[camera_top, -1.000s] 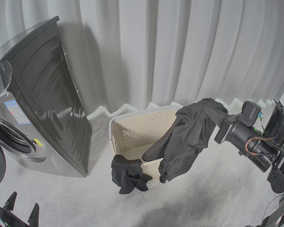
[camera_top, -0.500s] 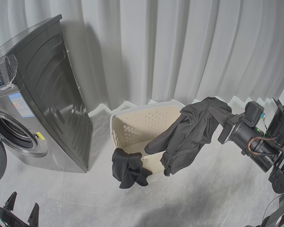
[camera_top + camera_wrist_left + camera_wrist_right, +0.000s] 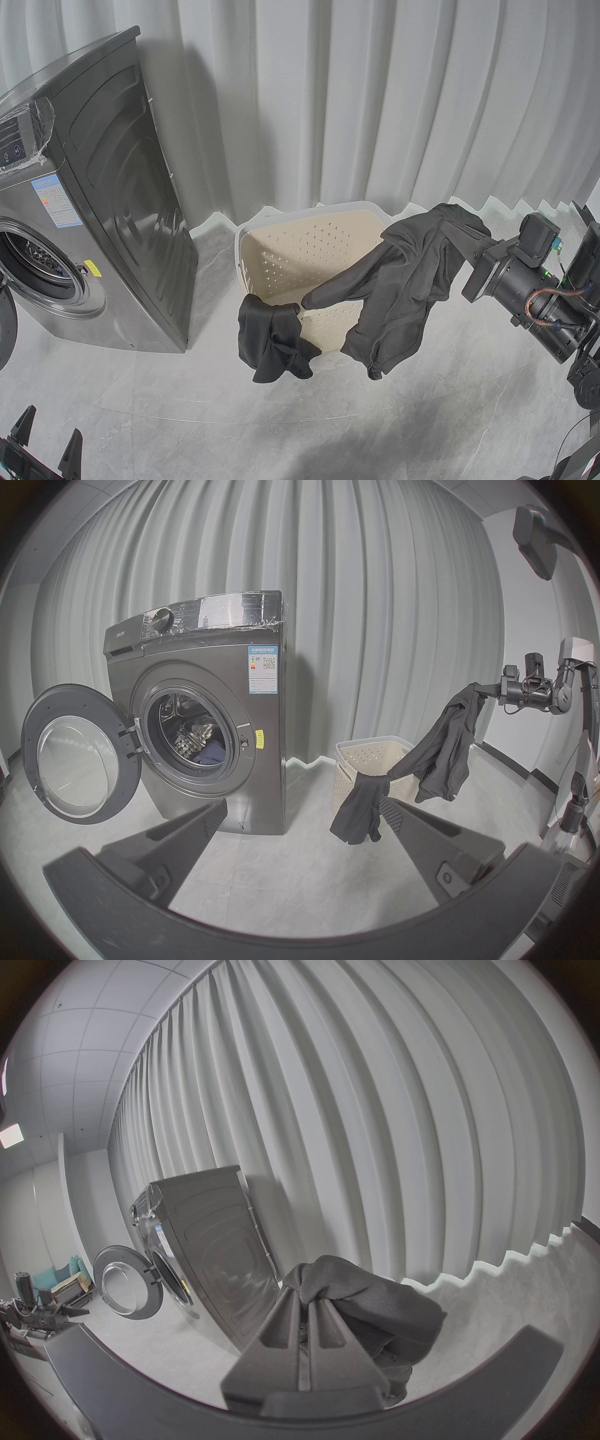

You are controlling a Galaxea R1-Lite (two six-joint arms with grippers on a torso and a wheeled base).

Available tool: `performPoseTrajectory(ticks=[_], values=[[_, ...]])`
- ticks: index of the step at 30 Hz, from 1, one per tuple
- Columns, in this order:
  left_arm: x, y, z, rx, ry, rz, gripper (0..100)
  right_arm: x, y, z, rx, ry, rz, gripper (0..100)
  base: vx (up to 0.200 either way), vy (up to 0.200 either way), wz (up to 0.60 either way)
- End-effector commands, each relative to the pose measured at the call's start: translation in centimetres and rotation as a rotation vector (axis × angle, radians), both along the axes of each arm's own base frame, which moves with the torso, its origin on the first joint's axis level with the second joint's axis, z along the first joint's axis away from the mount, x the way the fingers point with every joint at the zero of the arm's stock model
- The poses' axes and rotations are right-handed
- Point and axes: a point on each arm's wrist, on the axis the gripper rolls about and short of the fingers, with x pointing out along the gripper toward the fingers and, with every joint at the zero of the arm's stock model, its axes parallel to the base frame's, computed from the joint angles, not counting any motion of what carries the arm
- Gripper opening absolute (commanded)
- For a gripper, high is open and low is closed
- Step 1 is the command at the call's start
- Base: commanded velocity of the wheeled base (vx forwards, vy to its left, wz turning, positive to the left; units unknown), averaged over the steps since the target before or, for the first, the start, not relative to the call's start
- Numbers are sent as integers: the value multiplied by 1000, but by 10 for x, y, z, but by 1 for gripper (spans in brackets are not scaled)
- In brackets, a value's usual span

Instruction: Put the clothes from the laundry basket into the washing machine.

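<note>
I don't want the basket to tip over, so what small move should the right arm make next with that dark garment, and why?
Probably raise it a little before swinging toward the washing machine. The right gripper is shut on the dark garment, whose sleeve hangs down to the front rim of the laundry basket beside the second garment draped there, so it might drag.

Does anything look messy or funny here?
Yes. One dark cloth droops over the front rim of the basket, mostly hanging outside instead of lying inside. Crinkled plastic wrap clings to the washer top.
</note>
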Motion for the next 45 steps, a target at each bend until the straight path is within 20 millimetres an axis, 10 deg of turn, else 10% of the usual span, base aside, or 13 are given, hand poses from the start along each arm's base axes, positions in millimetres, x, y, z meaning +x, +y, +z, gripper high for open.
performPoseTrajectory(ticks=[1,26,45], values=[[0,0,-3,-3,-2,0,100,1,0,2,4,-11,0,0,0,200,0],[0,0,-4,6,0,-3,100,-1,0,2,0,-15,15,0,0,200,0],[0,0,-4,3,0,-3,100,-1,0,0,-4,-8,15,0,-137,0,0]])
